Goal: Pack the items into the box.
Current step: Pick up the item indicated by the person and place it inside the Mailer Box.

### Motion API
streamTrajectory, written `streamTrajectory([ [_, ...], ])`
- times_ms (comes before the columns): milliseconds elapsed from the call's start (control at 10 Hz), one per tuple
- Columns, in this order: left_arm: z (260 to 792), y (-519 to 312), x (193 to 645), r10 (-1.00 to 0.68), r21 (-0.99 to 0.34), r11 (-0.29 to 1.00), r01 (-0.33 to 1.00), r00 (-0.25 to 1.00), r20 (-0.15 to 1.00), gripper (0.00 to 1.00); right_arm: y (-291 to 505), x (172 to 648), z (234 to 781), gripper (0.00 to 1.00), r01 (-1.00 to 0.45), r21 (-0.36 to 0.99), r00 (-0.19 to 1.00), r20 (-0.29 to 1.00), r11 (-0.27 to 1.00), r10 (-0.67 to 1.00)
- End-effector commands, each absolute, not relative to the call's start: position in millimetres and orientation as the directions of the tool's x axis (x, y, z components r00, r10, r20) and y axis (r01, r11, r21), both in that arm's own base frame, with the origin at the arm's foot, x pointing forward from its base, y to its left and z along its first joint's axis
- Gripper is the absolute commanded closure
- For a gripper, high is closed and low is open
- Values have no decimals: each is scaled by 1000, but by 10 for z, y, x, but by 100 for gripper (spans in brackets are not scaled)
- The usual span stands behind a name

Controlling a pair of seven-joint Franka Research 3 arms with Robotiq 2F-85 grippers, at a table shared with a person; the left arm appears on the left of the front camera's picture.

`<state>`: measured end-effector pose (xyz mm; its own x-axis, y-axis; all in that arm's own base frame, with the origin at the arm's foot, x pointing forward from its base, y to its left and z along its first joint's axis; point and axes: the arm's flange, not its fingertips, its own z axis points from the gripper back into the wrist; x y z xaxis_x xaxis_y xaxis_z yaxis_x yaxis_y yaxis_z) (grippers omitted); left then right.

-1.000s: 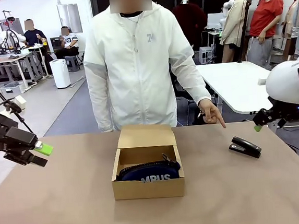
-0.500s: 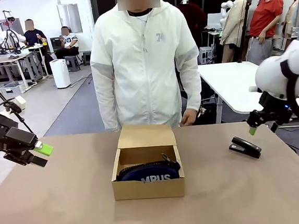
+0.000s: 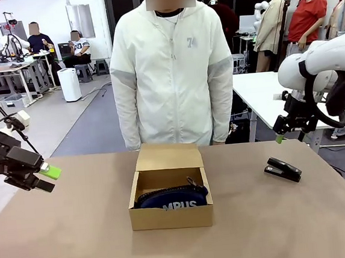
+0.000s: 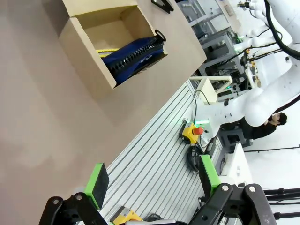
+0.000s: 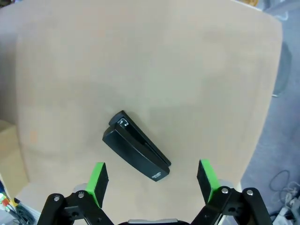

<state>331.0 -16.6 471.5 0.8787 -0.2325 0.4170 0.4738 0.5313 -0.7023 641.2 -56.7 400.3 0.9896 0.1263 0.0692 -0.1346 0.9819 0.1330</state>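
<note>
The box (image 3: 171, 216) has our left tool (image 3: 47, 178) at its 9 o'clock, well apart, hanging over the left edge of the desk (image 3: 80, 246) with its jaws spread and nothing between them. The box sits mid-desk, its flap (image 3: 169, 156) open toward the person (image 3: 171, 81) at its 12 o'clock. The pouch (image 3: 171, 198) lies inside, toward the near wall. At the box's 3 o'clock, well apart, the stapler (image 3: 282, 169) lies on bare desk. Our right tool (image 3: 288, 134) hovers above it, off toward its 12 o'clock, open and empty.

We judge the stapler to be the last item out, so the step in hand is the reach for it. The next move calls for a descent, probably with a roll of the wrist so the pads meet the stapler's long sides. After that come closing, lifting, and carrying it toward 9 o'clock into the room left behind the pouch.

The left wrist view looks down into the box and shows a thin yellow strip (image 4: 107, 50) beside the pouch, which we take for the knife. The front view hides it behind the pouch. The right wrist view shows the stapler lying slantwise between our pads, from 10 to 4 o'clock. The front view alone shows how high the tool hangs above it.
</note>
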Motion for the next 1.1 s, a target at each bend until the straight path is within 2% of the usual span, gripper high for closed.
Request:
streamTrajectory([
  [0,4716,-149,3306,-233,-703,527,477,877,420,0,-572,6250,4098,0,-137,133,989,73,982,129],
  [100,4716,-149,3306,-233,-703,527,477,877,420,0,-567,6412,4003,0,-135,133,990,69,982,126],
  [300,4716,-149,3306,-233,-703,527,477,877,420,0,-534,6454,3878,0,-481,140,870,-44,866,491],
  [400,4716,-149,3306,-233,-703,527,477,877,420,0,-471,6421,3841,0,-637,97,764,-50,765,643],
  [500,4716,-149,3306,-233,-703,527,477,877,420,0,-430,6391,3817,0,-713,74,697,-33,697,717],
  [700,4716,-149,3306,-233,-703,527,477,877,420,0,-383,6388,3744,0,-759,38,650,-17,650,759],
  [800,4716,-149,3306,-233,-703,527,477,877,420,0,-346,6421,3741,0,-728,-6,679,129,685,723],
  [900,4716,-149,3306,-233,-703,527,477,877,420,0,-317,6362,3762,0,-734,81,672,-56,674,738],
  [1000,4716,-149,3306,-233,-703,527,477,877,420,0,-313,6433,3792,0,-742,33,669,-5,669,743],
])
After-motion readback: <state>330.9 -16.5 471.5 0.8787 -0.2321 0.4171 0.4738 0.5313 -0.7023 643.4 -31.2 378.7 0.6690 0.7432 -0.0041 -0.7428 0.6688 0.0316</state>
